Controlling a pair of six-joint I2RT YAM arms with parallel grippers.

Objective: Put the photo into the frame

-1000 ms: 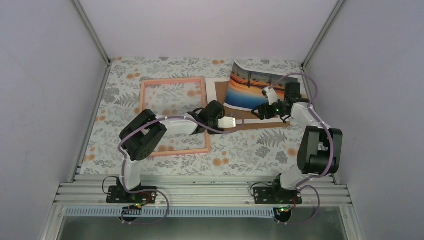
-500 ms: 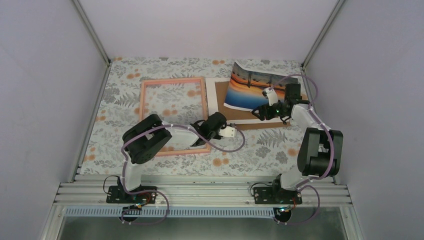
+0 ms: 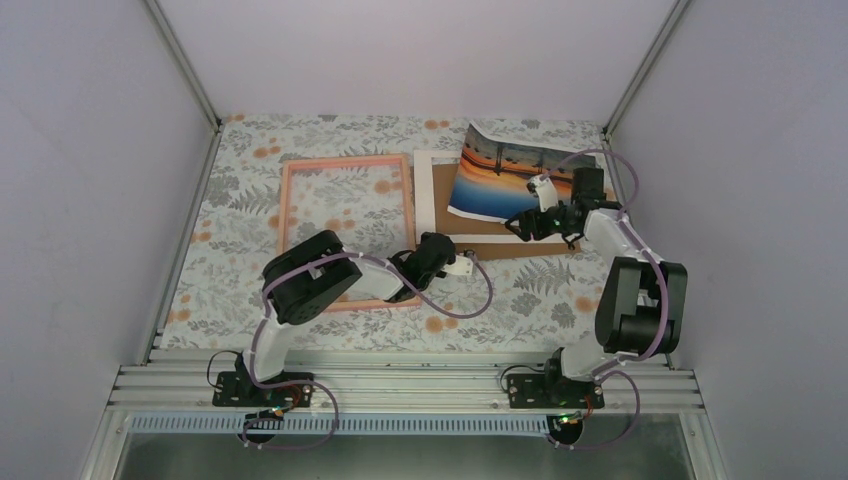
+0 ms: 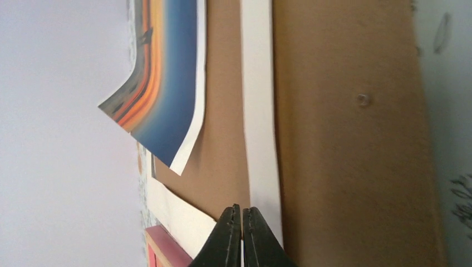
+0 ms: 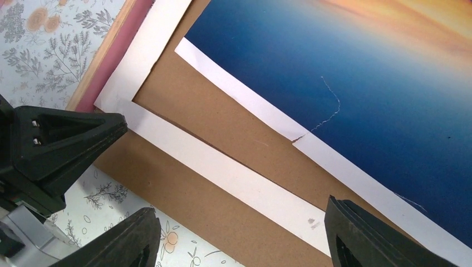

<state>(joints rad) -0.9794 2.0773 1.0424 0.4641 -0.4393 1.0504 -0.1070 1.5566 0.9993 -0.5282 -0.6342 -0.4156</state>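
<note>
Your left end effector (image 3: 464,266) sits low at the near edge of the brown backing board (image 3: 440,196). Its fingers (image 4: 242,233) are pressed together right beside the white mat (image 4: 259,111). You cannot tell whether they pinch the mat's edge.

Your right end effector (image 5: 245,239) hangs over the near right part of the board with its jaws spread wide, holding nothing.

The photo (image 3: 505,180) lies on the far right of the board, and its far edge curls up toward the back wall.

The frame (image 3: 345,160) lies flat on the surface (image 3: 500,290) to the left. Its right rail is tight against the mat's left edge, and your left arm crosses its near right corner. Side walls close in on both sides. Bare floral surface shows near the board and to the left of the frame.

Only the right wrist view shows a small tear in the photo's white border (image 5: 300,136), with the other end effector's dark finger at its left edge. Only the left wrist view shows the photo's corner (image 4: 167,83) lifted off the board.
</note>
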